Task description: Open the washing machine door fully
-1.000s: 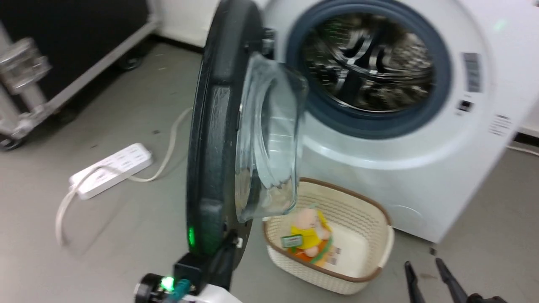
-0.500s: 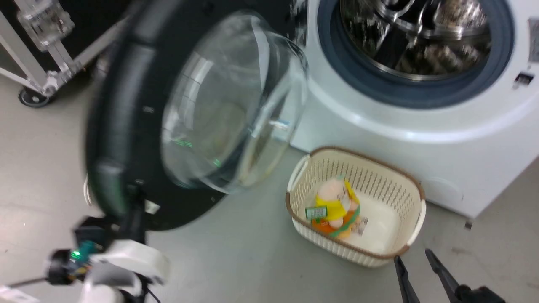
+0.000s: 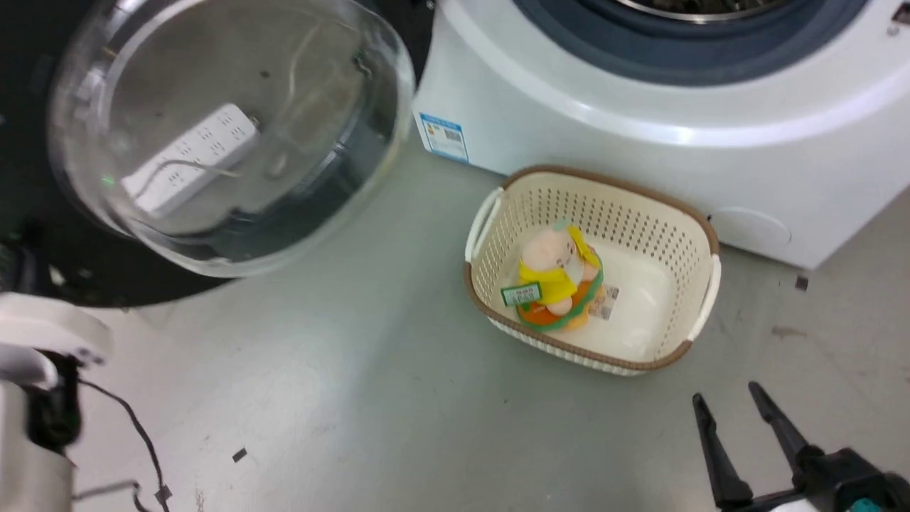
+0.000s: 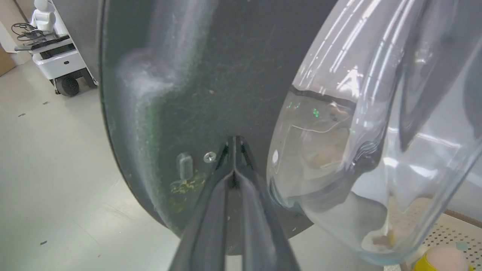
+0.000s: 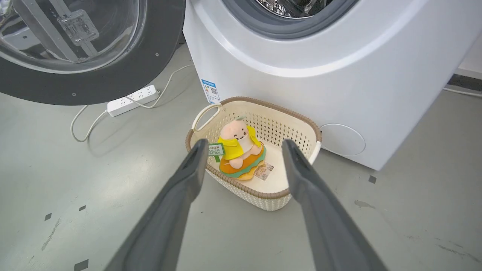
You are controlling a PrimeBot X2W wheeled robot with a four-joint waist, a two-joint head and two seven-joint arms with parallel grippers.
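The washing machine door (image 4: 188, 75) stood open just ahead of the left gripper (image 4: 233, 141), whose 2 fingers were closed; the right gripper (image 5: 244, 145) hung wide, empty. Likely heavy, rigid, slick: push its black frame, not the glass.

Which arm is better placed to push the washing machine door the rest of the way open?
Left, most likely. The left gripper, shut, points straight at the washing machine door; the right gripper hangs open by the laundry basket, away from the door.
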